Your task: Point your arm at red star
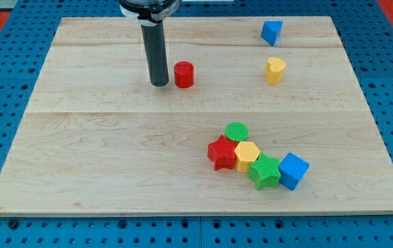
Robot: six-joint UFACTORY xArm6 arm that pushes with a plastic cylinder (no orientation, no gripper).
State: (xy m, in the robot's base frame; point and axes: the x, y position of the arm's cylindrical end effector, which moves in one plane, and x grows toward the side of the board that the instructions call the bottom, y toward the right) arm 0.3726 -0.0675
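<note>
tip [160, 84] just left of red cyl [184, 74] | red star [221, 153] far, lower right

A single camera looks down at the wooden surface [113, 158] from in front and above, at a slanting angle. The near edge at the view's bottom spans wider than the far edge at the view's top, so the board reads as a trapezoid. It stands close enough that the board nearly fills the frame, with only a rim of blue pegboard [17, 27] showing on every side. The rod [157, 55] enters from the view's top, its upper part cut off by the frame, so the arm probably stands opposite the camera. There is no second view, so no part of the scene is shared.
</note>
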